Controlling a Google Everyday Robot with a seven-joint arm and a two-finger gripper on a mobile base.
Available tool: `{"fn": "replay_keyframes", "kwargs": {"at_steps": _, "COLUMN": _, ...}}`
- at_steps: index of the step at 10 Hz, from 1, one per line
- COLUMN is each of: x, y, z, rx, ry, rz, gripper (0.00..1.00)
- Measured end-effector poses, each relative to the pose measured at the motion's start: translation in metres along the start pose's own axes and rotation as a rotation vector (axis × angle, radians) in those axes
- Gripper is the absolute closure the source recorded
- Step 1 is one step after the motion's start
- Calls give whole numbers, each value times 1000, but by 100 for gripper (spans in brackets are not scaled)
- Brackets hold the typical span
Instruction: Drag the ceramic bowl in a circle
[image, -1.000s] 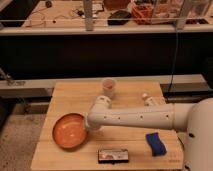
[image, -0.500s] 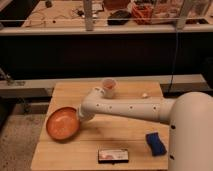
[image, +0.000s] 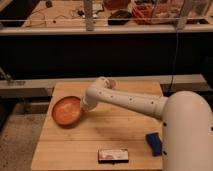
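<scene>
The ceramic bowl (image: 66, 110), wide and shallow with a glossy orange inside and a darker rim, sits on the left part of the wooden table (image: 100, 135), close to its left edge. My white arm reaches across from the right. Its gripper (image: 83, 106) is down at the bowl's right rim, where the wrist covers the contact point.
A small pinkish cup (image: 113, 83) peeks out behind the arm near the table's back edge. A blue block (image: 154, 143) lies at the front right beside my white base (image: 187, 135). A flat dark box (image: 113, 155) lies at the front edge. A dark counter stands behind.
The bowl has slid from the front left toward the back of the table along its left side. The arm swung with it, staying at the bowl's rim.
</scene>
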Motion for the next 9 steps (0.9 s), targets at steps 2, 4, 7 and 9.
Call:
{"fn": "replay_keyframes", "kwargs": {"at_steps": 2, "x": 8, "y": 39, "z": -14, "rx": 0, "ry": 22, "rz": 81, "gripper": 80}}
{"fn": "replay_keyframes", "kwargs": {"at_steps": 4, "x": 10, "y": 72, "z": -26, "rx": -6, "ry": 41, "rz": 146, "gripper": 80}}
{"fn": "replay_keyframes", "kwargs": {"at_steps": 7, "x": -8, "y": 100, "z": -36, "rx": -26, "ry": 53, "rz": 193, "gripper": 80}}
{"fn": "replay_keyframes", "kwargs": {"at_steps": 9, "x": -32, "y": 104, "z": -39, "rx": -29, "ry": 44, "rz": 188, "gripper": 80}}
